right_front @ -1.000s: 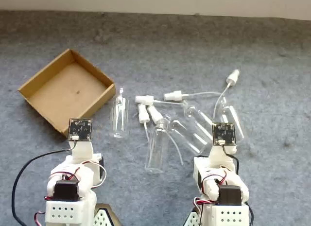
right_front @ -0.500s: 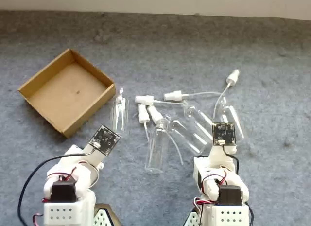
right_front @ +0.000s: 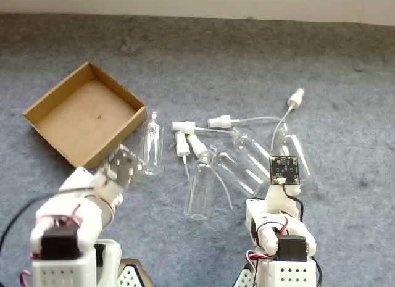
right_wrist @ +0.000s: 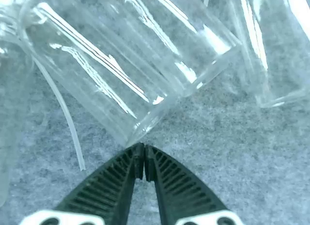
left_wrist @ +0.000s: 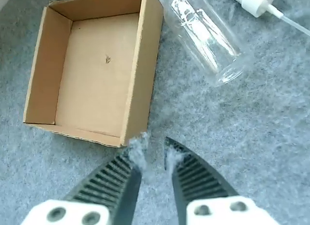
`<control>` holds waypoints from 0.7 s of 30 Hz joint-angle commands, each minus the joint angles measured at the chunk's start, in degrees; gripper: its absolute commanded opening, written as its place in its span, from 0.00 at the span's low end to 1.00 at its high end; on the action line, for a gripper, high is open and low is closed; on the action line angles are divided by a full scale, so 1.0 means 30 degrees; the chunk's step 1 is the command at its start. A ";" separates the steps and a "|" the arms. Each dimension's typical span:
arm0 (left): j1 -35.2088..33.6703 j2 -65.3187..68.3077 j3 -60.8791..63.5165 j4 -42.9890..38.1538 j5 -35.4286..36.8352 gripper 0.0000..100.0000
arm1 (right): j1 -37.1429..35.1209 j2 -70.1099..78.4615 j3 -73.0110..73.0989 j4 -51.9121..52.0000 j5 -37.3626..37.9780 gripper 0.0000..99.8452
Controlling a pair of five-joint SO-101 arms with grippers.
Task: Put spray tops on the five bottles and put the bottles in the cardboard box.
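Left wrist view had the left gripper (left_wrist: 154, 143) with its black jaws a narrow gap apart, holding nothing, near a corner of the shallow brown cardboard box (left_wrist: 139, 70). A clear plastic bottle (left_wrist: 203, 36) lay beside the box; pale marks on its wall could not be read. The right gripper (right_wrist: 144, 152) was closed and empty, just short of a second clear bottle (right_wrist: 97, 75). Loose white spray tops (right_front: 182, 144) lay among the bottles.

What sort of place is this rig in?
Probably a lab or hobby tabletop: grey fuzzy mat, small open brown cardboard box, loose clear cylindrical bottles, white hobby-grade arms with exposed wires.
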 commanded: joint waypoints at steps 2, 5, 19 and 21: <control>-0.0044 0.8132 -0.5289 0.0059 0.1553 0.01 | 0.0161 -0.0161 0.2066 0.0103 0.0176 0.00; 0.0015 1.1766 -0.7546 0.0059 0.3575 0.01 | 0.0161 -0.0161 0.2066 0.0103 0.0176 0.00; 0.4498 2.2667 -1.7216 0.2315 1.0872 0.17 | 0.0161 -0.0161 0.2066 0.0103 0.0176 0.00; 0.4879 2.4044 -1.8359 0.2755 1.1897 0.19 | 0.0161 -0.0161 0.2066 0.0103 0.0176 0.00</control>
